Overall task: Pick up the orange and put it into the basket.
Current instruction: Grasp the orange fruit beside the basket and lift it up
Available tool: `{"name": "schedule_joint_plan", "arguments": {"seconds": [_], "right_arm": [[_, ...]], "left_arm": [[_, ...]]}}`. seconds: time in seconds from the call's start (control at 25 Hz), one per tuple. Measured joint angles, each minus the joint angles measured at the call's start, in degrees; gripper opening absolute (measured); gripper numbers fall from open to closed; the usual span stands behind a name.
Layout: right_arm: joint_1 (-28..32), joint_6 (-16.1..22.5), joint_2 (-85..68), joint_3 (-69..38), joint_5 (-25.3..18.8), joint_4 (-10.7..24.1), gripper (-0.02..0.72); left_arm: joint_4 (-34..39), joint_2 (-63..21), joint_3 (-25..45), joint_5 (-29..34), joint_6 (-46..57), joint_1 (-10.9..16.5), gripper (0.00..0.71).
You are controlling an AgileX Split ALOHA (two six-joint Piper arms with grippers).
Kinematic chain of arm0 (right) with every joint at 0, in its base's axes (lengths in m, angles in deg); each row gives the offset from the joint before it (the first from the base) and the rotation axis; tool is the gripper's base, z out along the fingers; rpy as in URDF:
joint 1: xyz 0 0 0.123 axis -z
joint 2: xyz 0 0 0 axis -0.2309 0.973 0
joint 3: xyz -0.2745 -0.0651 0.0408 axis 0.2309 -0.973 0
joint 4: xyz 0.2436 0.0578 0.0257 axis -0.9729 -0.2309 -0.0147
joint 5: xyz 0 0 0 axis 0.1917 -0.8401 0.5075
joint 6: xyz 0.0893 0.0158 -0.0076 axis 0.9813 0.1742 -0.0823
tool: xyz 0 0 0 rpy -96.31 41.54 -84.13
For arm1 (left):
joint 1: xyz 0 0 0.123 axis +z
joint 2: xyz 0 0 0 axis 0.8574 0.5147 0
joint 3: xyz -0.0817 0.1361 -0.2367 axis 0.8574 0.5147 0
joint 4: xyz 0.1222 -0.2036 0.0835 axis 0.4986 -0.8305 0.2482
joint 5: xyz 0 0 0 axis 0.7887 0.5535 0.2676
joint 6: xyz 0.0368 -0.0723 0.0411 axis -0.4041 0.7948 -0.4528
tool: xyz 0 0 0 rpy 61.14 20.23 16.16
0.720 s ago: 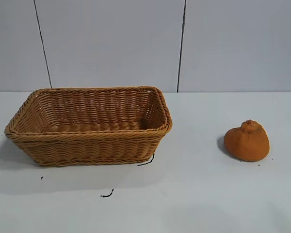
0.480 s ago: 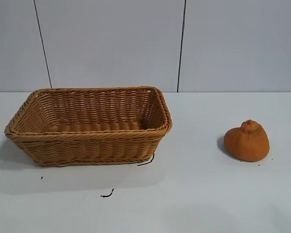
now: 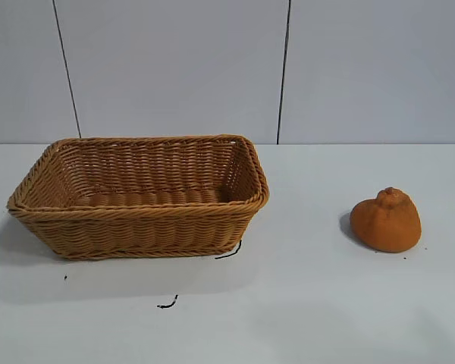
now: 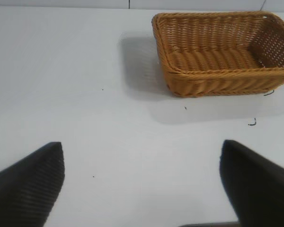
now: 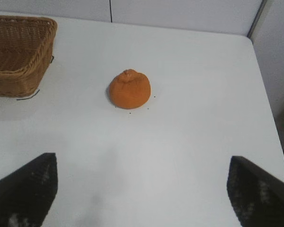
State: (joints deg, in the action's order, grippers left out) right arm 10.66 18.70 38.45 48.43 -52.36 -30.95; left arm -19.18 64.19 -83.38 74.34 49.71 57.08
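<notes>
the dull orange fruit (image 3: 386, 221), roundish with a knobbed top and matte bumpy skin, sits on the white tabletop (image 3: 311, 303) toward its right edge, knob pointing up. the large rectangular tan-brown wicker basket (image 3: 140, 196), with flared sides and a thick braided rim, stands toward the left edge of the tabletop, well apart from the orange, and nothing can be seen inside it. a few small black marks (image 3: 167, 304) lie on the tabletop near the basket's front right corner.

neither arm shows in the exterior view. in the right wrist view the right gripper (image 5: 142, 198) hangs over bare tabletop with its two dark fingers (image 5: 26, 189) spread wide and nothing between them; the orange (image 5: 129, 89) lies ahead of it on the surface, roughly in line with the gap between the fingers (not touching either one), with a corner of the basket (image 5: 19, 52) off to one side.

in the left wrist view the left gripper (image 4: 142, 184) is likewise spread wide and holding nothing, its black fingers (image 4: 31, 182) above bare tabletop; the basket (image 4: 222, 52) stands farther off, well clear of the fingers, its inside open to view.
</notes>
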Motion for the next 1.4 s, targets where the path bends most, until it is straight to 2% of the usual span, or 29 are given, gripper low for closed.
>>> {"name": "schedule_joint_plan", "arguments": {"seconds": [0.32, 0.56, 0.68, 1.0, 1.2, 1.4], "right_arm": [[0.0, 0.4, 31.6, 19.0, 0.1, -1.0, 0.695], [0.0, 0.3, 50.1, 31.3, 0.2, -1.1, 0.695], [0.0, 0.3, 57.5, 36.2, 0.2, -2.5, 0.692], [0.0, -0.5, 70.0, 39.4, 0.8, -5.2, 0.675], [0.0, -3.1, 75.4, 39.4, 1.1, -8.7, 0.675], [0.0, -1.4, 80.1, 39.4, 3.7, -7.8, 0.675]], "left_arm": [[0.0, 0.0, 0.0, 0.0, 0.0, 0.0, 0.639], [0.0, 0.0, 0.0, 0.0, 0.0, 0.0, 0.639], [0.0, 0.0, 0.0, 0.0, 0.0, 0.0, 0.639], [0.0, 0.0, 0.0, 0.1, 0.0, 0.0, 0.639], [0.0, 0.0, 0.0, 0.1, 0.0, 0.0, 0.639], [0.0, 0.0, 0.0, 0.1, 0.0, 0.0, 0.639]]}}
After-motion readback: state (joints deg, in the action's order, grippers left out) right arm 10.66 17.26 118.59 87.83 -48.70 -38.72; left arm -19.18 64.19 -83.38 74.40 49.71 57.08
